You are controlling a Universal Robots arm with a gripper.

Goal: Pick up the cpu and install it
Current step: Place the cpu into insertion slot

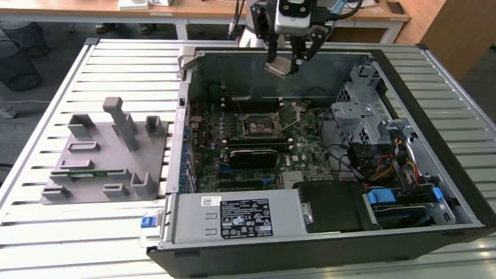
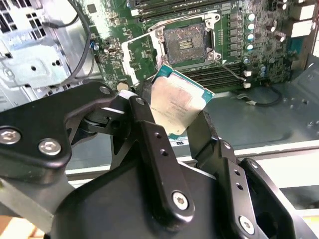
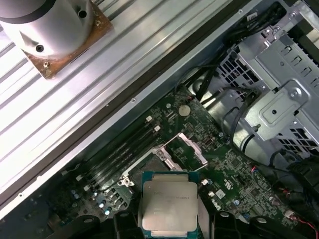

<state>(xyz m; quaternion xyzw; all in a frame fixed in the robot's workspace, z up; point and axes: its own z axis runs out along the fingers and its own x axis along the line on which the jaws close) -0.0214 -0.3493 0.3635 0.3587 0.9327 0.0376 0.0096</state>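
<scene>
Holds the cpu (image 1: pixel 280 67) clenched in the claw (image 1: pixel 288 60), upper centre of the exterior view, in front of the far wall of the open computer case (image 1: pixel 310 256) and well clear of the motherboard (image 1: pixel 310 151).

Grips by two opposite edges, with the fingers (image 2: pixel 149 144) bearing on the rim only. Judged a way of keeping the contact face and the metal top free of pressure.

Carries the chip tilted, one corner lower, not yet level with the socket (image 1: pixel 259 124). Hangs well apart from that socket, further up the frame.

Presents the socket (image 2: pixel 185 44) uncovered, retaining plate swung aside in the second wrist view — apparently set to receive the part.

Stands far from the grey holder block (image 1: pixel 108 157) on the slatted tabletop (image 1: pixel 124 64), left half of the exterior view.

Appears in both wrist views (image 3: pixel 168 206) as a flat square chip: dull silver-grey metal lid with faint print, stepped at the edges, bordered by a thin teal-green board rim. No visible bend or damage.
</scene>
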